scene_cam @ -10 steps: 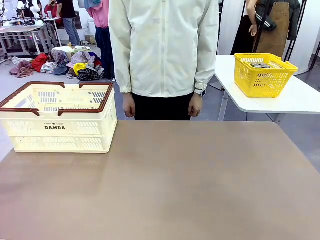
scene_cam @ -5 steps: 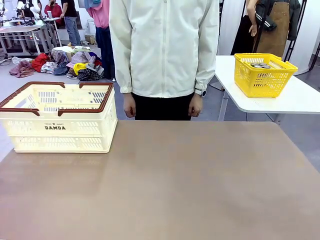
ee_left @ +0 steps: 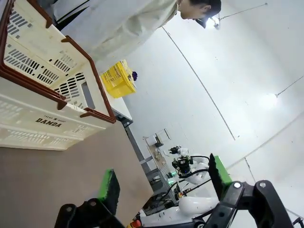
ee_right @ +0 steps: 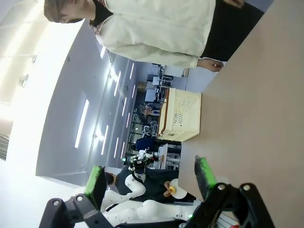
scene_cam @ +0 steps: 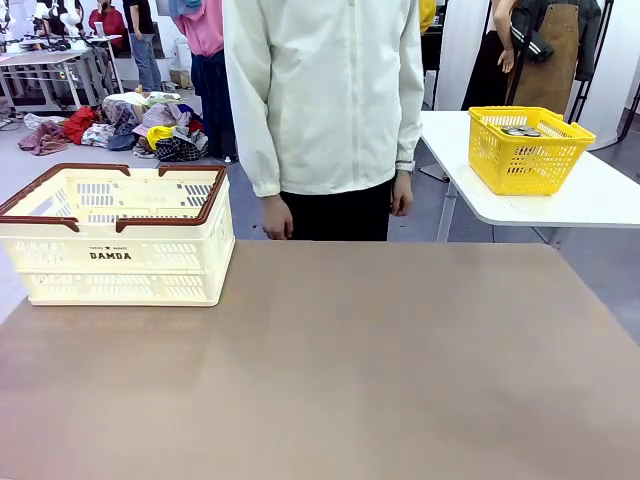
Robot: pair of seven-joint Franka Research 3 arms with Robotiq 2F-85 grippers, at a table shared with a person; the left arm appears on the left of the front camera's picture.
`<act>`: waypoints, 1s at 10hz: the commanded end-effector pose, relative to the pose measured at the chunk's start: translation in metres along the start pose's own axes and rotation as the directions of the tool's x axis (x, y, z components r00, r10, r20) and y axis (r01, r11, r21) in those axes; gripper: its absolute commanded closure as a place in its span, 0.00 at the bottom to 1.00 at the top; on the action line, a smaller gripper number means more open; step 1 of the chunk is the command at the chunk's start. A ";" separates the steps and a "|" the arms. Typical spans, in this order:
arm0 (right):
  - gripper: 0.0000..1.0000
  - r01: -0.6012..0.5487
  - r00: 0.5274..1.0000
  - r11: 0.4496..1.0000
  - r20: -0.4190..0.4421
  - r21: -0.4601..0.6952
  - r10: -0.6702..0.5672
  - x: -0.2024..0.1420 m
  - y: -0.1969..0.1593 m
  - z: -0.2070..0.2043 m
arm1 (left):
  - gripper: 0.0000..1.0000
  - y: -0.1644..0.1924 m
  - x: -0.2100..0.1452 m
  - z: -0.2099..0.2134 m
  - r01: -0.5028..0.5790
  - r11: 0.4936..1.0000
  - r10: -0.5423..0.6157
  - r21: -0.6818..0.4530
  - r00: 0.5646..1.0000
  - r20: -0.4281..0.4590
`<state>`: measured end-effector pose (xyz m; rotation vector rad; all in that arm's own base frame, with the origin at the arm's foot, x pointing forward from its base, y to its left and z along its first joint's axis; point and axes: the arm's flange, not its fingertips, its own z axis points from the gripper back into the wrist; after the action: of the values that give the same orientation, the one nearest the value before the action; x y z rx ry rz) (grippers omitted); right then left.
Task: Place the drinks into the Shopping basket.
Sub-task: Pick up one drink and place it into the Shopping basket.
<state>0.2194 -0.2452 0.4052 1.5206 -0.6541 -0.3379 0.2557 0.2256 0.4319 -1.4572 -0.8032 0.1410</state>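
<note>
The wide brown bench [scene_cam: 380, 360] gives me lots of open room. The big cream-white plastic Shopping basket [scene_cam: 110, 270] with the dark red rim sits at its far left corner, close to the edge. The drinks [scene_cam: 520, 131] show as silver tops in the small yellow mesh basket [scene_cam: 528, 165] on the white side bench [scene_cam: 600, 200], well apart. The person in the white jacket [scene_cam: 325, 100] has turned a little, and one hand [scene_cam: 401, 195] is higher now. My left claw [ee_left: 164, 183] and right claw [ee_right: 149, 178] are spread wide and hold nothing.

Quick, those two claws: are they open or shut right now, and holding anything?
Left gripper: open, holding nothing.
Right gripper: open, holding nothing.
</note>
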 end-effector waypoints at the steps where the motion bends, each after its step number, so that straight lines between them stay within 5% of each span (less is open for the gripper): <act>1: 0.00 0.005 1.000 1.000 0.002 0.009 -0.005 0.001 0.005 0.001 | 0.00 0.001 -0.001 0.002 0.015 1.000 -0.016 -0.009 1.000 -0.007; 10: 0.00 0.005 1.000 1.000 0.002 0.009 -0.005 0.001 0.005 0.001 | 0.00 0.001 -0.001 0.002 0.015 1.000 -0.016 -0.009 1.000 -0.007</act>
<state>0.2186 -0.2457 0.4051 1.5201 -0.6550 -0.3403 0.2557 0.2250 0.4322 -1.4547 -0.8002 0.1401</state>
